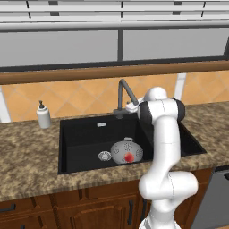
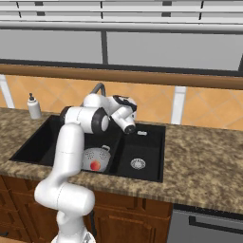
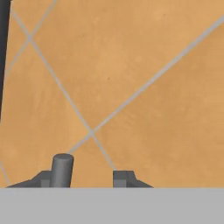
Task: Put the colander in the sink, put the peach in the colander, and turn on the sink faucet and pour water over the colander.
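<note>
The grey colander (image 1: 126,151) (image 2: 97,157) sits in the left basin of the black sink (image 1: 80,134) (image 2: 147,142), and the orange-red peach (image 1: 129,157) (image 2: 95,165) lies inside it. The dark faucet (image 1: 123,89) (image 2: 98,88) rises behind the basin, with no stream coming from it. My hand is up at the faucet's base, facing the orange tiled wall. In the hand view my gripper (image 3: 89,177) is open, and a short grey cylinder, apparently the faucet's lever (image 3: 62,169), stands against its left fingertip (image 3: 43,179).
A white soap dispenser (image 1: 43,115) (image 2: 33,107) stands on the granite counter left of the sink. Silver drains (image 1: 104,156) (image 2: 137,163) show in both basins. The tiled wall and a wooden ledge are close behind the faucet.
</note>
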